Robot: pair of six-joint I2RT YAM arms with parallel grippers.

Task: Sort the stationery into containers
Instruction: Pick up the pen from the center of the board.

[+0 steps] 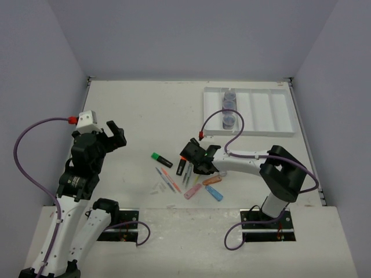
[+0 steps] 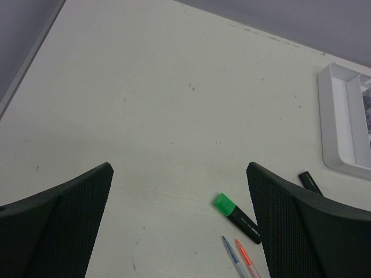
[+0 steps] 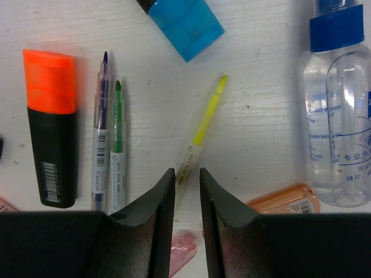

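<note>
The white counter (image 1: 145, 110) is seen from above, with the two arms bolted at its lower edge. The white tray (image 1: 275, 113), divided into five long compartments, is set at the upper right of the top view. Three round grey-blue jars (image 1: 229, 120) are lined up in its second compartment from the left.

The left hand (image 2: 178, 167) is held above the counter at the left of the top view, its jaws spread wide and nothing gripped between them. The right hand (image 3: 186, 174) is set low among the loose stationery at the centre of the top view. Its jaws are drawn narrowly onto the clear end of the yellow pen (image 3: 206, 116), which is laid flat on the counter and slants toward the upper right of the right wrist view.

In that view the blue-capped bottle (image 3: 339, 116) is laid along the right edge. The orange-capped highlighter (image 3: 51, 127) is laid at the left, and the blue-capped highlighter (image 3: 185, 23) is cut off by the top edge. The green-capped highlighter (image 2: 235, 213) is found apart, at the lower right of the left wrist view.

The orange capsule (image 3: 284, 200) is placed just beside the bottle's base, and the pink capsule (image 3: 182, 243) is glimpsed beneath the fingers. A blue pen (image 3: 101, 145) and a green pen (image 3: 117, 145) are laid side by side between the orange-capped highlighter and the yellow pen.
</note>
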